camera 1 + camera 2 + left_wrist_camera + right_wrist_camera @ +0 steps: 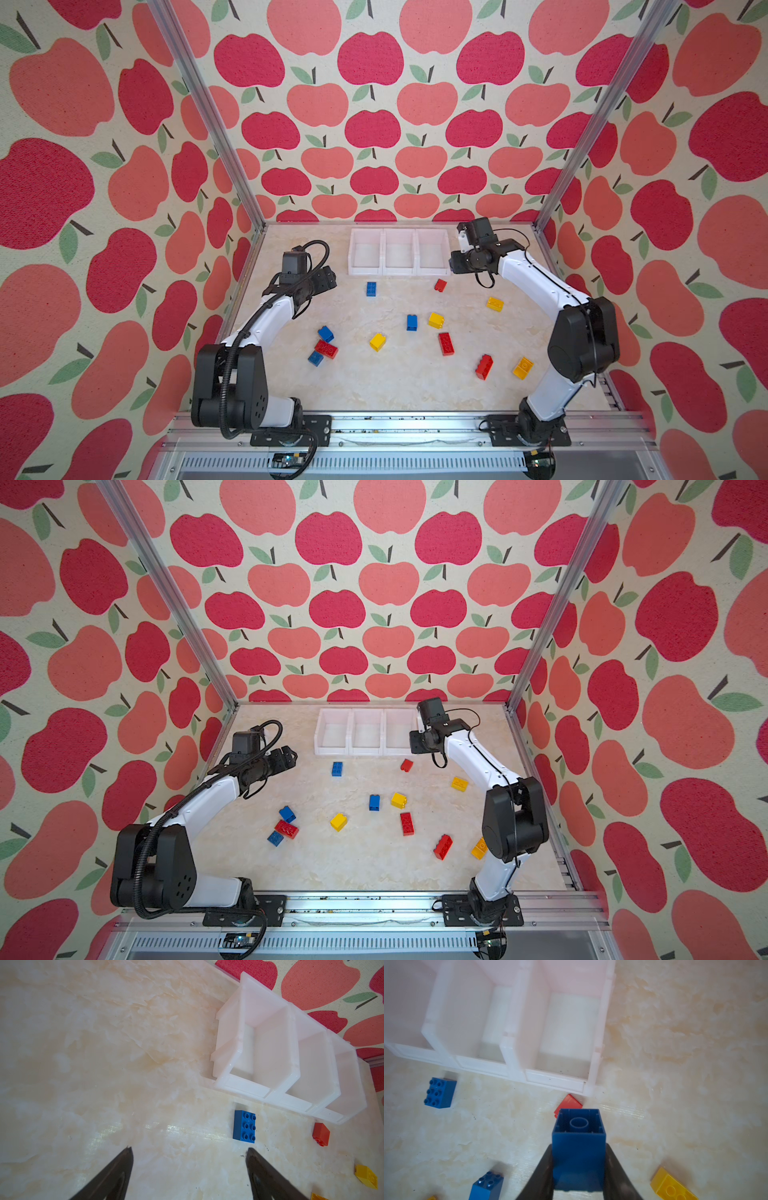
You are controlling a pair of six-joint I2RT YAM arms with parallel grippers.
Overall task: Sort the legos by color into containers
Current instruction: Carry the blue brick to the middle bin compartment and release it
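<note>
The blue brick (578,1147), probably light, rigid and slick, sits clenched by its flat side walls in the right jaws near the rightmost container (432,257), upper centre in a top view; the left jaws hang spread, empty.

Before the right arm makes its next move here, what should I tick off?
1. Grip: right gripper shut on the blue brick - ok.
2. Targets: all three containers empty - ok.
3. Position: blue brick above an opening - not ok; it hangs short of the front wall, near the red brick.
4. Height over the rim - cannot tell.
5. Other arm: left gripper open, empty, apart from the containers - ok.
</note>
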